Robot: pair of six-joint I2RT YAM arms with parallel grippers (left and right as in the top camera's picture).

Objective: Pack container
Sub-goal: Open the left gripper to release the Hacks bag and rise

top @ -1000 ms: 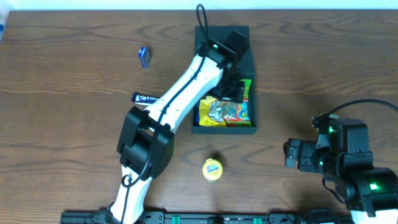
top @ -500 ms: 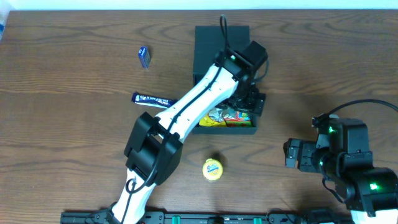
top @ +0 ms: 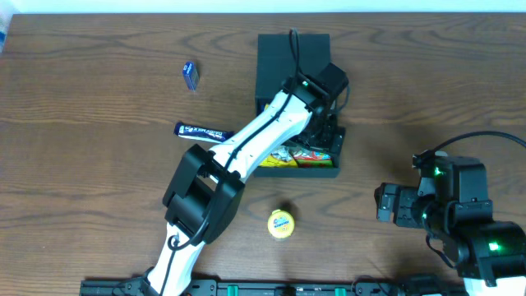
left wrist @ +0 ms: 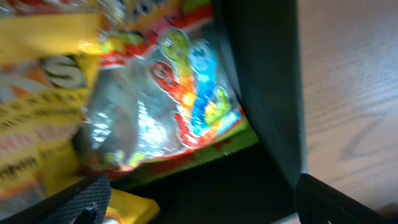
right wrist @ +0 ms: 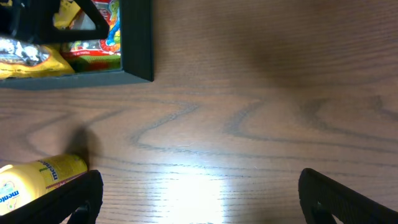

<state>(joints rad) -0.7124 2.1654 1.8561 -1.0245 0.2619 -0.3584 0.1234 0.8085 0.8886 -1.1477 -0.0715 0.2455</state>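
Note:
The dark teal container (top: pixel 330 170) sits at the table's middle back, its flap lid (top: pixel 279 53) lying open behind it. Snack packets fill it: a yellow packet (left wrist: pixel 37 124) and a clear candy bag with green edge (left wrist: pixel 180 93). My left gripper (top: pixel 327 136) is open and empty, low over the container's right side; its fingers straddle the right wall (left wrist: pixel 267 93). My right gripper (top: pixel 386 205) is open and empty over bare table at the right. The container's corner (right wrist: pixel 137 43) shows in the right wrist view.
A yellow round tub (top: pixel 281 224) lies in front of the container and also shows in the right wrist view (right wrist: pixel 37 177). A dark blue bar packet (top: pixel 200 131) lies left of the container. A small blue box (top: pixel 191 75) is at the back left.
My left gripper swung from the container's middle toward its right wall and has settled slightly back there. The right arm has not moved.

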